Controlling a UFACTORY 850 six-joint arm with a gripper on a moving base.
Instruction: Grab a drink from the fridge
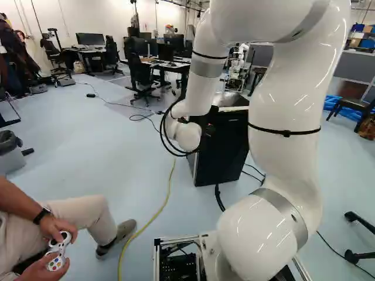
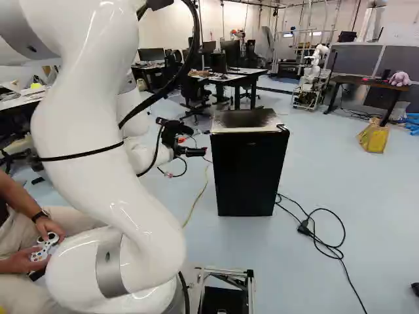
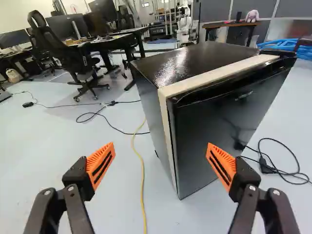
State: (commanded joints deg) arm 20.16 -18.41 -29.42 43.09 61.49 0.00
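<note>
My gripper (image 2: 190, 148) is beside the left side of the small black fridge (image 2: 247, 171) in the right base view. Seen from the wrist, the gripper (image 3: 161, 165) stands wide open, its orange pads apart with nothing between them. The fridge (image 3: 219, 131) stands ahead, its dark door closed and its near front edge in line with the gap between the fingers. One finger overlaps the door in that view; whether it touches cannot be told. In the left base view the arm partly covers the fridge (image 1: 224, 153). No drink shows; the fridge's inside is hidden.
A seated person (image 1: 82, 213) with a controller is close at the left. A yellow cable (image 3: 142, 180) runs along the floor beside the fridge, and a black cable (image 2: 321, 242) lies to its other side. Desks, office chairs (image 3: 73, 58) and another robot (image 2: 314, 72) stand farther back.
</note>
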